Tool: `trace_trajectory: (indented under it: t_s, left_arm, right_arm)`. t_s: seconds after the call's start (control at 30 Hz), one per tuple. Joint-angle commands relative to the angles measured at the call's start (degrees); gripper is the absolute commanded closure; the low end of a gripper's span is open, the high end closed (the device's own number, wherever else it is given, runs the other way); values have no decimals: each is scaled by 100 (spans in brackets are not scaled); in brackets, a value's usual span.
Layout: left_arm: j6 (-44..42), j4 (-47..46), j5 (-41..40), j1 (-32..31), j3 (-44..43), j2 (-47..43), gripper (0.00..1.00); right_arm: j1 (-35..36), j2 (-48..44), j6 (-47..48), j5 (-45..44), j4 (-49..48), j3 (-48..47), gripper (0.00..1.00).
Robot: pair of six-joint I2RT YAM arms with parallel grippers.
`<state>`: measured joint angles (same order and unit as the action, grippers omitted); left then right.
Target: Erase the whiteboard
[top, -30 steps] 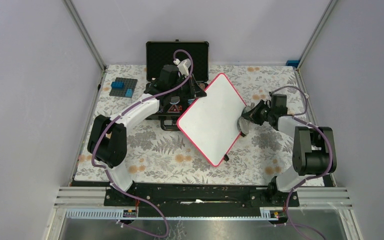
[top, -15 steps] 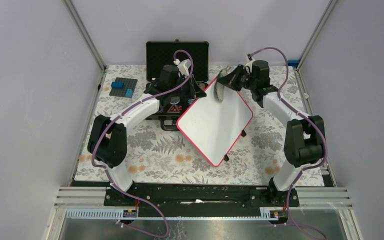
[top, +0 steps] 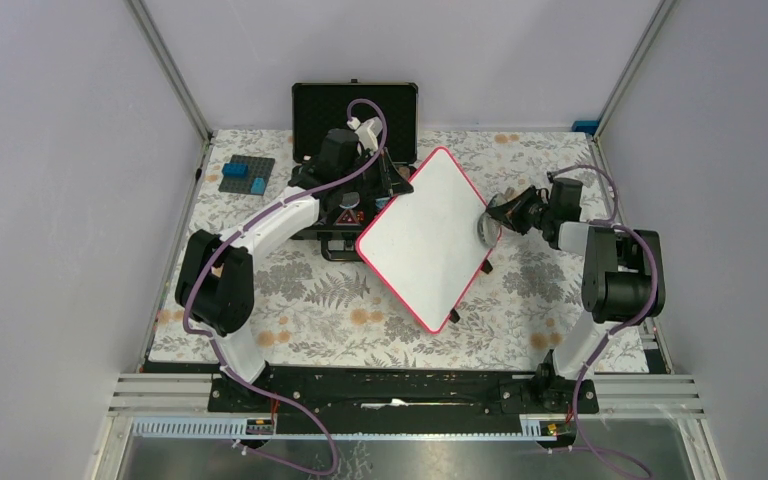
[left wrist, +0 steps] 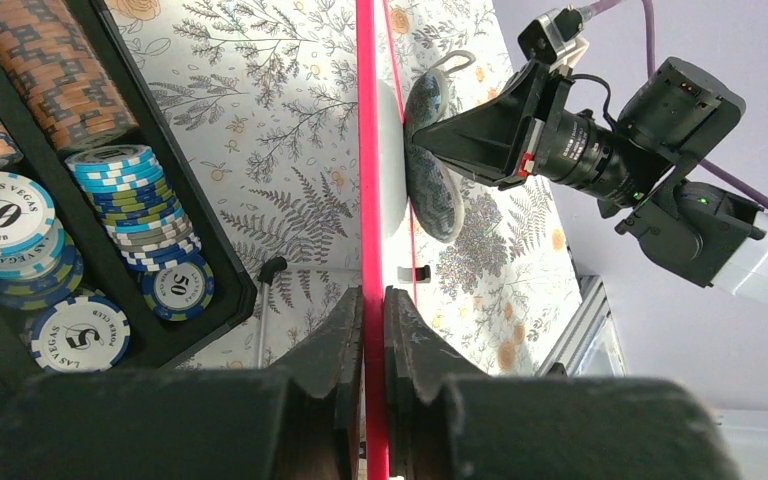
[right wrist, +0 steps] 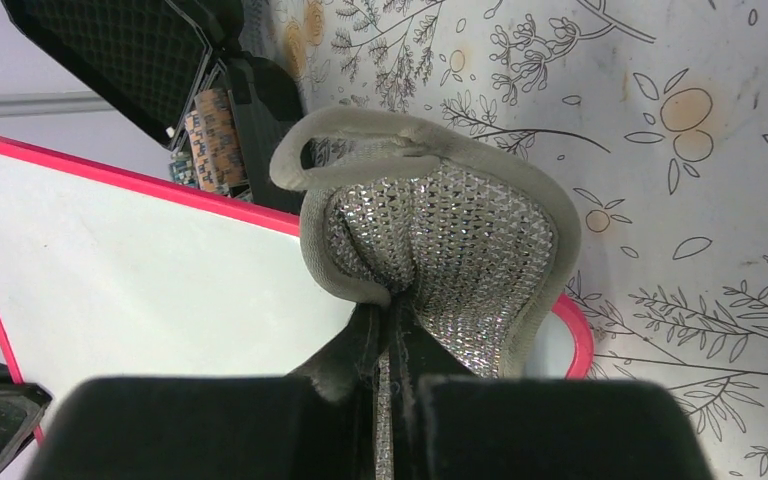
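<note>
One whiteboard (top: 425, 240), one pad (right wrist: 440, 235), perhaps six chip stacks (left wrist: 135, 205)

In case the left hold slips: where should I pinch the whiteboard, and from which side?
Pinch the whiteboard's thin red rim on its left edge, coming from the poker chip case side, a finger on each face, as the left gripper does now. It is a thin flat panel, and the right gripper's pad occupies the opposite corner.

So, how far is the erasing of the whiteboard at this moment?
Nearly finished, it seems. Done: the whiteboard shows no red writing in the top or right wrist view. In hand: the left gripper is shut on its red rim, and the right gripper holds a grey pad at the board's right corner. Left: probably only that corner, hidden under the pad.
</note>
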<state>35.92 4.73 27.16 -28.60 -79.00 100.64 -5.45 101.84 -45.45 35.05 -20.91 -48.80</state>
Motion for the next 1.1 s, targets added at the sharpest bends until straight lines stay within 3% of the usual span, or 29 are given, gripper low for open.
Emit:
trace_trajectory:
  t_s: [0.0, 0.23, 0.47, 0.6, 0.87, 1.07]
  left_arm:
    - [-156, 423, 370, -190, -23, 45, 100]
    - [-169, 413, 318, -194, -5, 61, 100]
    - [-244, 432, 214, -199, 3, 52, 100]
    - [-245, 454, 232, -199, -18, 61, 100]
    - [-208, 452, 293, -199, -28, 14, 100]
    - [-153, 397, 369, -199, -10, -4, 100]
  right_arm:
    - [314, 89, 139, 26, 374, 11, 100]
    - [1476, 108, 50, -362, 1057, -1798, 100]
    - [1605, 656, -84, -457, 1158, -2780, 100]
    - [1419, 527, 3, -551, 1025, -2236, 100]
    - [456, -91, 365, -344, 677, -132, 100]
    - [601, -908, 876, -482, 1148, 729, 100]
